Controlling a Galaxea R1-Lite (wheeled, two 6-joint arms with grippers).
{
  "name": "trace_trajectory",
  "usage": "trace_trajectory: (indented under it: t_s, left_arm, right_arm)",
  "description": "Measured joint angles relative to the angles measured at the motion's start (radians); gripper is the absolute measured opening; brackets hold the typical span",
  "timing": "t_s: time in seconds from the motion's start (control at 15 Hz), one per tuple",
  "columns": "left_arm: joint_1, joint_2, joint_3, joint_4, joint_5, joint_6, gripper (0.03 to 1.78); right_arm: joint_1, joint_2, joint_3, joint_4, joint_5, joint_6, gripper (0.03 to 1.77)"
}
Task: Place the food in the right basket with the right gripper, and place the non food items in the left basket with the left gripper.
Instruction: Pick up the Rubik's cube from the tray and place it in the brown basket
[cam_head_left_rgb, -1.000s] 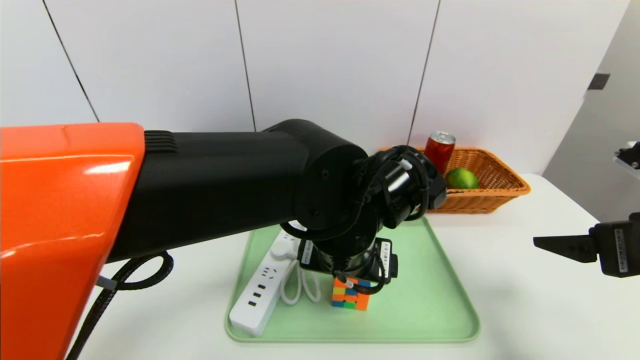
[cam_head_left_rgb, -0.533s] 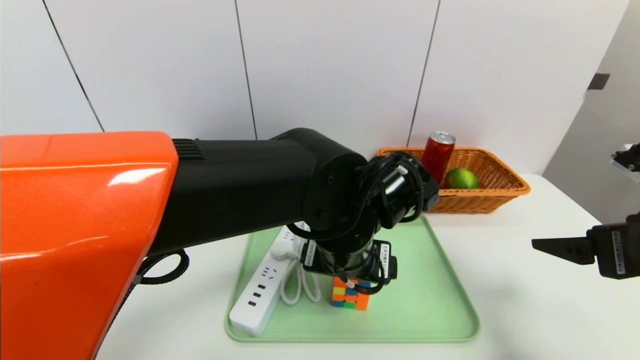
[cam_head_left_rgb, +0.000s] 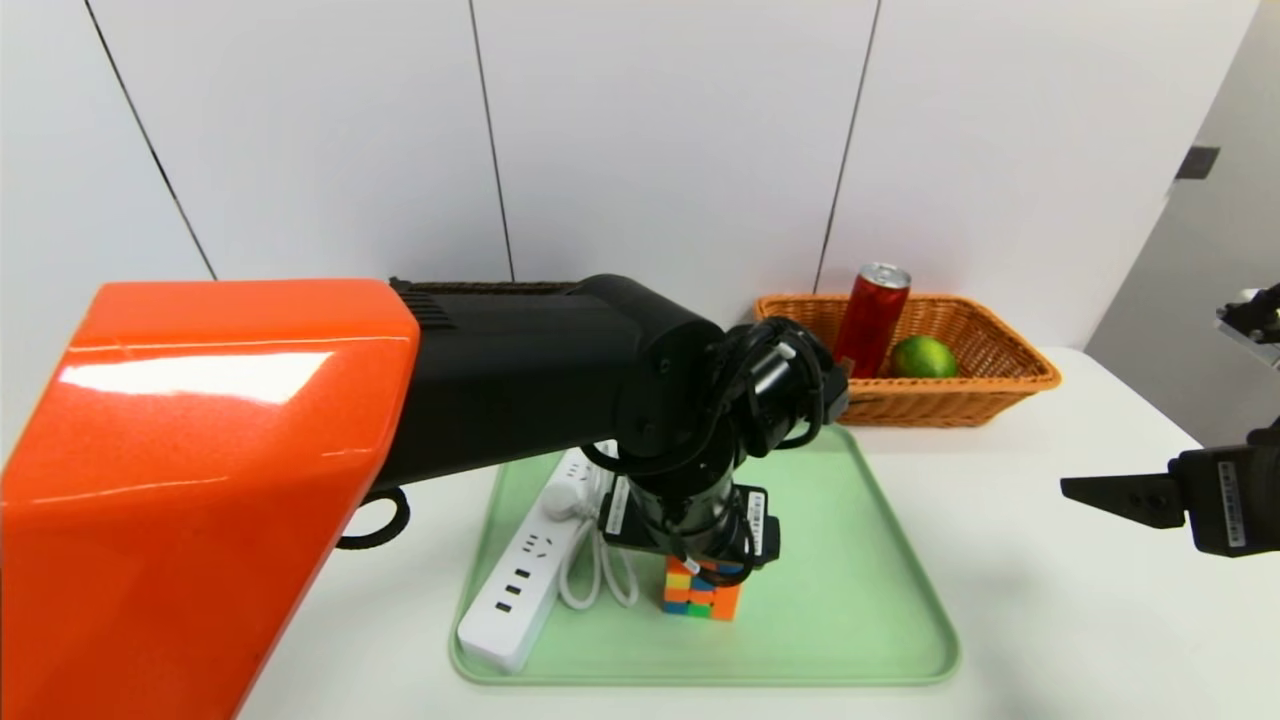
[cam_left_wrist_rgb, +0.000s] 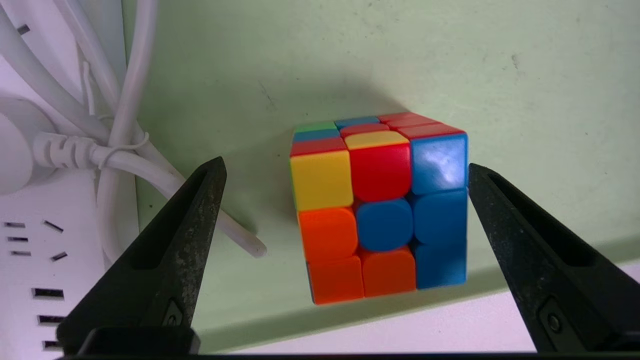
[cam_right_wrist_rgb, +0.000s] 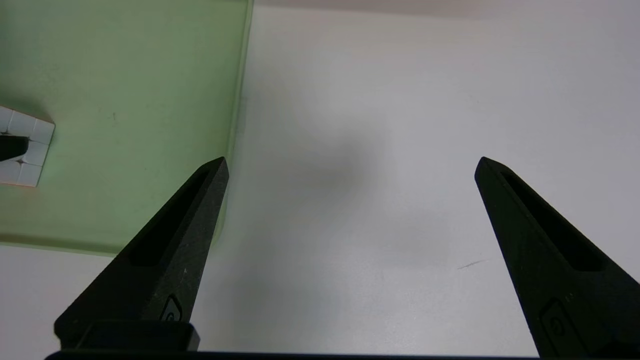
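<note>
Straddling cube (cam_left_wrist_rgb: 381, 210): left claw (cam_left_wrist_rgb: 345, 170), labels prob. unreadable.

The cube (cam_left_wrist_rgb: 380, 210) is glossy, smooth plastic, and the green tray (cam_head_left_rgb: 860, 600) under it is matt plastic with faint scuffs. The left gripper (cam_left_wrist_rgb: 345, 210) has matt black, slightly grainy jaws; the arm shell (cam_head_left_rgb: 200, 450) is glossy orange. The right basket (cam_head_left_rgb: 985, 385) is woven wicker, the can (cam_head_left_rgb: 870, 315) shiny metal, and the worktop (cam_head_left_rgb: 1080, 620) smooth matt white.
</note>
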Motion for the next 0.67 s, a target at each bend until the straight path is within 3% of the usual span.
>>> trace_trajectory:
  t_s: [0.67]
  left_arm:
    - [0.003, 0.034, 0.0, -0.001, 0.001, 0.017, 1.69]
  right_arm:
    - [0.001, 0.024, 0.0, -0.005, 0.002, -0.003, 1.7]
